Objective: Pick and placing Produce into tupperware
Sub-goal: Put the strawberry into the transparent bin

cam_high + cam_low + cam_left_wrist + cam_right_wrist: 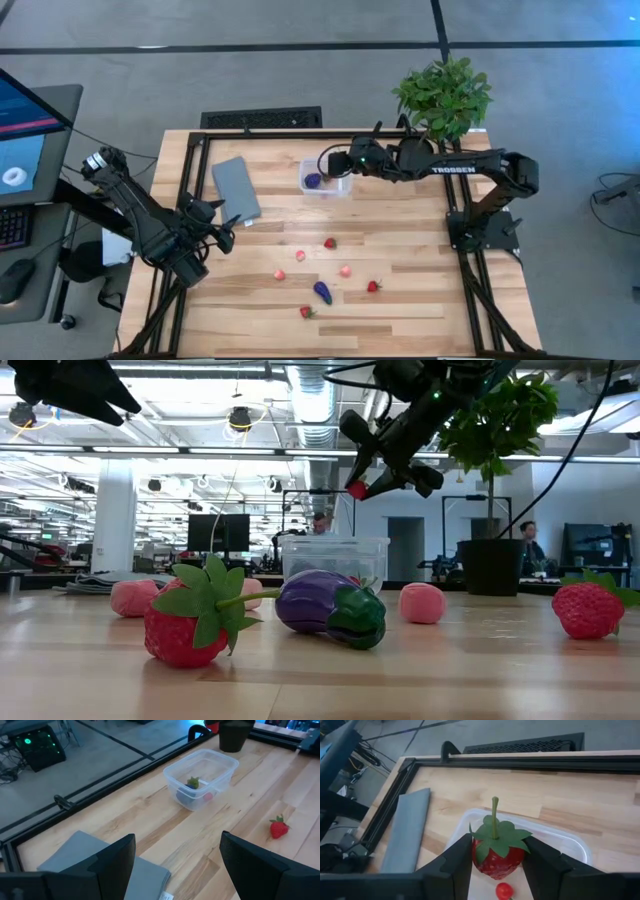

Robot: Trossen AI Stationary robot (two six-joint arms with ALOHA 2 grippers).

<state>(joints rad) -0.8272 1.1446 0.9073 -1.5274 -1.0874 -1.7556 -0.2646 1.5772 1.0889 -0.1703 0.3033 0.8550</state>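
Note:
The clear tupperware stands at the table's far middle with a purple eggplant piece and a small red piece inside. My right gripper hovers over the tub, shut on a red strawberry. More produce lies loose on the wood nearer the front: strawberries, pink pieces and another eggplant. My left gripper waits open above the table's left side. My right gripper pinches the strawberry's red body between its two fingers, one on each side. The fingers slant down from the table's right. The strawberry hangs clear above the tub, with its green top and stem pointing away from the wrist.
A flat grey cloth lies left of the tub. A leafy potted plant stands at the far right corner. Black frame rails run along the table's edges. Bare wood lies between the tub and the loose produce.

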